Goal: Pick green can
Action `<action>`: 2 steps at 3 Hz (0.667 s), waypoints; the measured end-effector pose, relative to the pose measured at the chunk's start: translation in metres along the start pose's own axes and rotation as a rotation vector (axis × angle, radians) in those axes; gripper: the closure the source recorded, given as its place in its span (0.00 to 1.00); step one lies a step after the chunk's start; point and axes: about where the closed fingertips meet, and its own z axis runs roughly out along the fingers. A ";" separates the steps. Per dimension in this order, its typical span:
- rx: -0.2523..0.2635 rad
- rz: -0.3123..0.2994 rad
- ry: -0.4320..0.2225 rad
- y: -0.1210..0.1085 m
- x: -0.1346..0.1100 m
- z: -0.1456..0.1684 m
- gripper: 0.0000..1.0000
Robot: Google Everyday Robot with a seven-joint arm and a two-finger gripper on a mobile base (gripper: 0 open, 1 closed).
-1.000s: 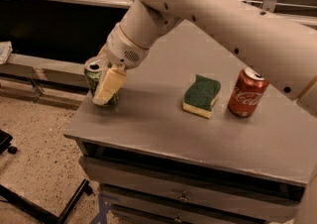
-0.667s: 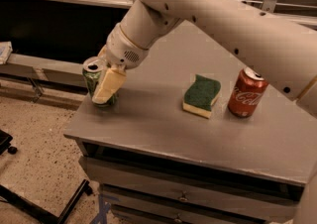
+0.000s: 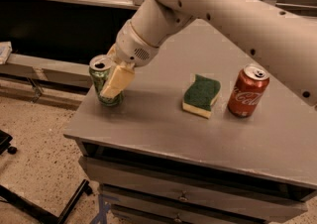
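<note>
Gripper (image 3: 110, 85) at leftmost can (image 3: 97, 75) on table (image 3: 158, 131)

High close view downward, tool (image 3: 111, 85) over table (image 3: 158, 126)

The arm (image 3: 237, 15) reaches down-left from upper right, wrist (image 3: 136, 49) bent, hand (image 3: 110, 85) pointing downward.

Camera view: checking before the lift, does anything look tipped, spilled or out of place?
Nothing stands out. The light green aluminium can stands upright near the left edge of the grey table, with the gripper at it. The green-and-yellow sponge lies flat and the red Coca-Cola can stands upright. No spill shows.
</note>
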 end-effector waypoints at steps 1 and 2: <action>0.036 0.014 -0.009 0.003 0.009 -0.021 1.00; 0.069 0.017 -0.034 0.005 0.018 -0.044 1.00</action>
